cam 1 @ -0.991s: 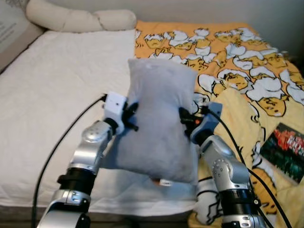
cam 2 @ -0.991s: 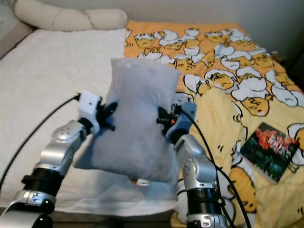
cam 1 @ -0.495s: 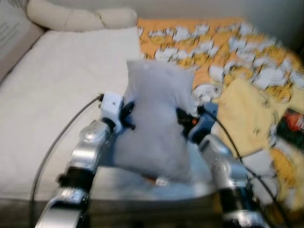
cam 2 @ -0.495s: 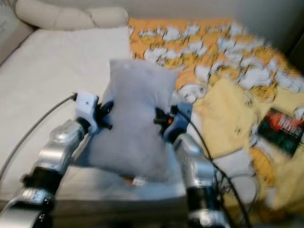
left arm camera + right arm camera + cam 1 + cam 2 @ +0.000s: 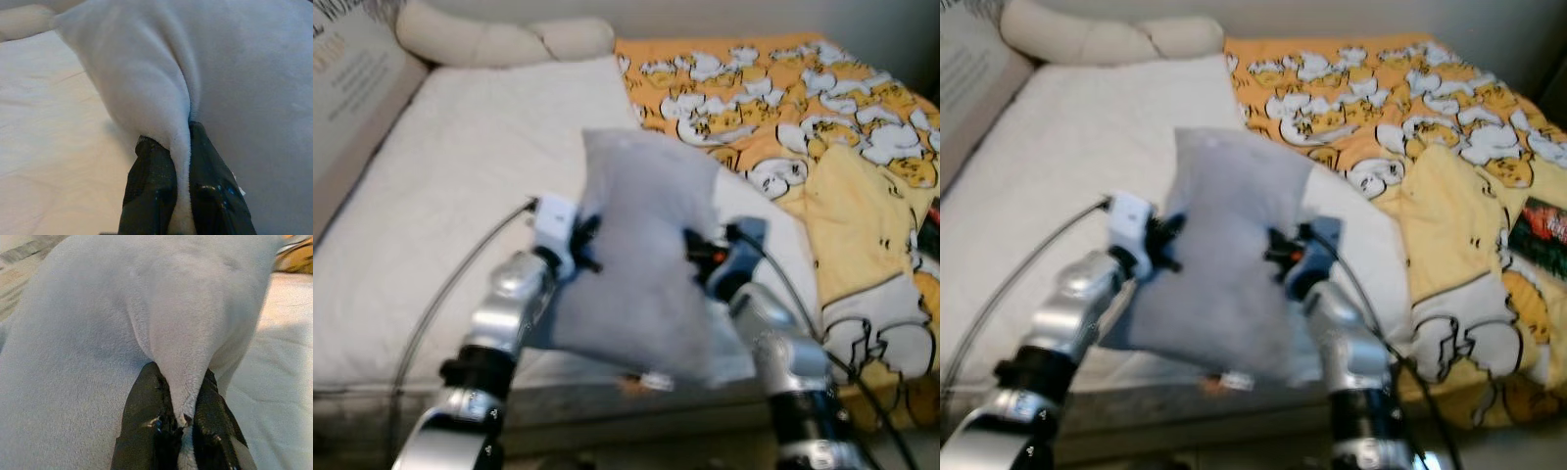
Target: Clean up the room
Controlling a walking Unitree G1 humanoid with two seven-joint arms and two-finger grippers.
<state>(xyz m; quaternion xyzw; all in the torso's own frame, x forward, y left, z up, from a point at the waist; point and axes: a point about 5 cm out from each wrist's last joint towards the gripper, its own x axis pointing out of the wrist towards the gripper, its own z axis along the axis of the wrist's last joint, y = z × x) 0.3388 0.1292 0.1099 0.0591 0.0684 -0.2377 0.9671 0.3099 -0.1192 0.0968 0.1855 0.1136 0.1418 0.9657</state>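
Head view, item: grey pillow (image 5: 646, 259), held upright at 12 o'clock above the bed (image 5: 440, 196). Left gripper (image 5: 178, 166) and right gripper (image 5: 183, 404) each pinch a side fold. My camera has swung left; pillow unmoved between the arms, carry continues.

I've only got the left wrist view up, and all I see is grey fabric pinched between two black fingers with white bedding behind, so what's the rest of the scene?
Observer: The left gripper pinches one side edge of a grey pillow held up over a white mattress.
Operator: Is the other arm helping?
Observer: Yes, the right gripper is clamped on a fold of the pillow's opposite side.
Operator: What else is on the bed?
Observer: An orange and yellow cartoon-print blanket covers the robot's right side, and a long cream bolster lies at the far end.
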